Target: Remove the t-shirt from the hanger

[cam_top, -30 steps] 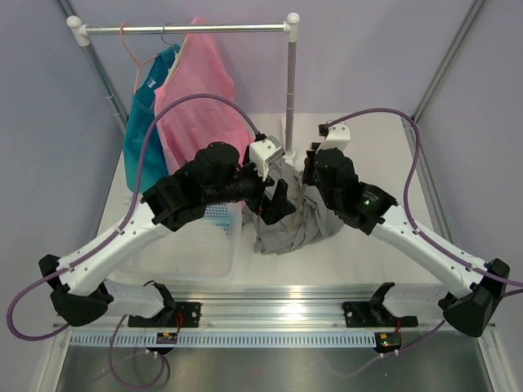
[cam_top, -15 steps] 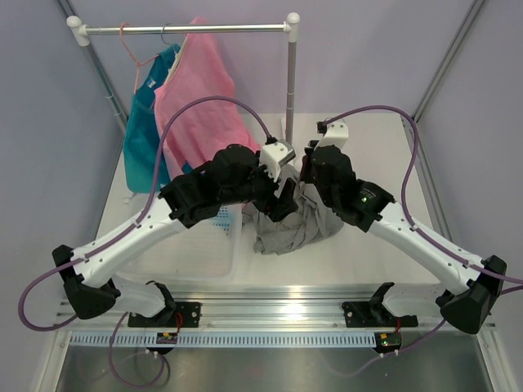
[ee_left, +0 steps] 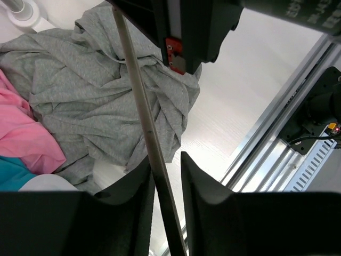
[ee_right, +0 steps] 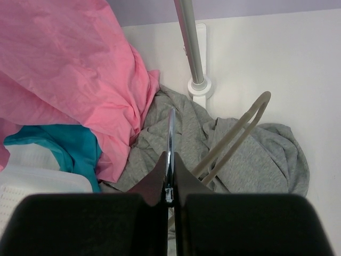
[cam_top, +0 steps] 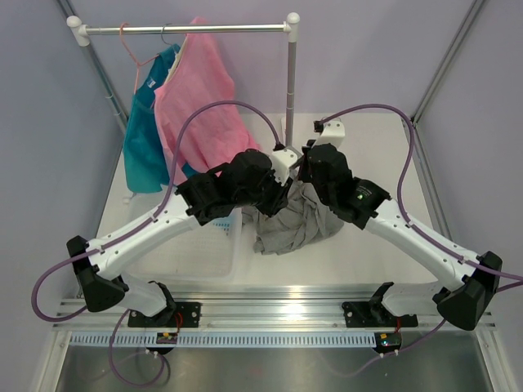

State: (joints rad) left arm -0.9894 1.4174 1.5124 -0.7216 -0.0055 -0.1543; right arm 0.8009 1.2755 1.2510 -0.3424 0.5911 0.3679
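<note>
The grey t-shirt (cam_top: 290, 227) lies crumpled on the white table between my two arms, also seen in the left wrist view (ee_left: 90, 90) and the right wrist view (ee_right: 250, 154). The greyish-brown hanger (ee_right: 240, 130) is held in the air above the fabric, its arms bare. My right gripper (ee_right: 169, 156) is shut on the hanger's silver hook (ee_right: 171, 133). My left gripper (ee_left: 166, 158) straddles one bar of the hanger (ee_left: 139, 96). The left finger (ee_left: 136, 192) touches the bar, and a narrow gap shows at the other finger.
A pink garment (cam_top: 196, 106) and a teal-blue one (cam_top: 143, 139) hang from the rail (cam_top: 188, 29) at the back left. The rail's upright pole (cam_top: 291, 82) stands just behind the t-shirt. A white basket (cam_top: 204, 245) sits under my left arm.
My left arm has swung right to the hanger and its jaws have narrowed around a bar. My right arm, still holding the hook, has shifted slightly.
</note>
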